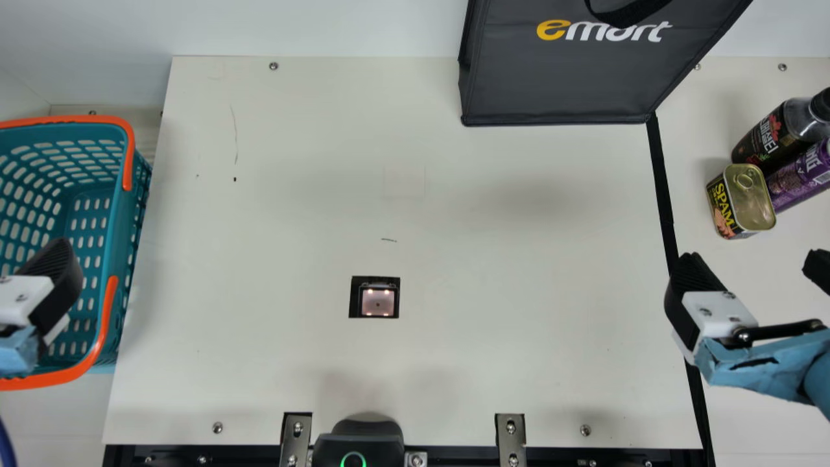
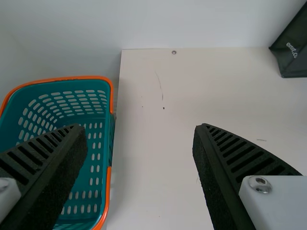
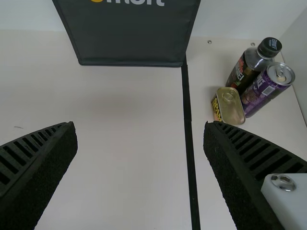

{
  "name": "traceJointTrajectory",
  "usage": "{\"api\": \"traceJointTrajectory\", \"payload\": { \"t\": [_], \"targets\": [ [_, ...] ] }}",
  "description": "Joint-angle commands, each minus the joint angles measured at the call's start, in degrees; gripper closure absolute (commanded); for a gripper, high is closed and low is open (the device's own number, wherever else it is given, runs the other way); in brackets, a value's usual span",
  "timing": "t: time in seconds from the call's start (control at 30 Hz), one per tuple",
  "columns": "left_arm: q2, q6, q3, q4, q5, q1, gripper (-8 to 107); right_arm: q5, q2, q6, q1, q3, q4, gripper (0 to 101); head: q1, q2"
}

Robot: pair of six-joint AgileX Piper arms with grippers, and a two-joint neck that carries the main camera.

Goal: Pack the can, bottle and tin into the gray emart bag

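The gray emart bag (image 1: 557, 78) stands at the table's back, right of the middle. At the right, the tin (image 1: 755, 194) sits in front of the dark bottle (image 1: 765, 139) and beside the purple can (image 1: 801, 176). My right gripper (image 1: 752, 275) is open, nearer than the tin. In the right wrist view, its own gripper (image 3: 140, 124) has nothing between its fingers; the tin (image 3: 229, 106), can (image 3: 264, 91) and bottle (image 3: 247, 69) stand together beyond. My left gripper (image 1: 65, 259) is over the basket; in the left wrist view the gripper (image 2: 140, 127) is open and holds nothing.
A teal basket (image 1: 113, 259) with orange handles stands at the left edge of the table (image 1: 292, 194). Black tape (image 1: 663, 188) runs along the board's right side. A small black-framed device (image 1: 378, 302) lies at the middle, and a dark device (image 1: 358, 444) sits at the front edge.
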Motion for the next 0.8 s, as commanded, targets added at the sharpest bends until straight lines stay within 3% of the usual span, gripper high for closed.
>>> {"api": "traceJointTrajectory", "payload": {
  "t": [0.0, 0.4, 0.77],
  "targets": [
    [0.00, 0.00, 0.00, 0.00, 0.00, 0.00, 9, 0.00, 0.00, 0.00, 0.00, 0.00, 0.00, 10, -1.85, -1.25],
    [0.00, 0.00, 0.00, 0.00, 0.00, 0.00, 9, 0.00, 0.00, 0.00, 0.00, 0.00, -0.04, 10, -18.44, -18.12],
    [0.00, 0.00, 0.00, 0.00, 0.00, 0.00, 9, 0.00, 0.00, 0.00, 0.00, 0.00, -0.04, 10, -18.44, -18.33]
  ]
}}
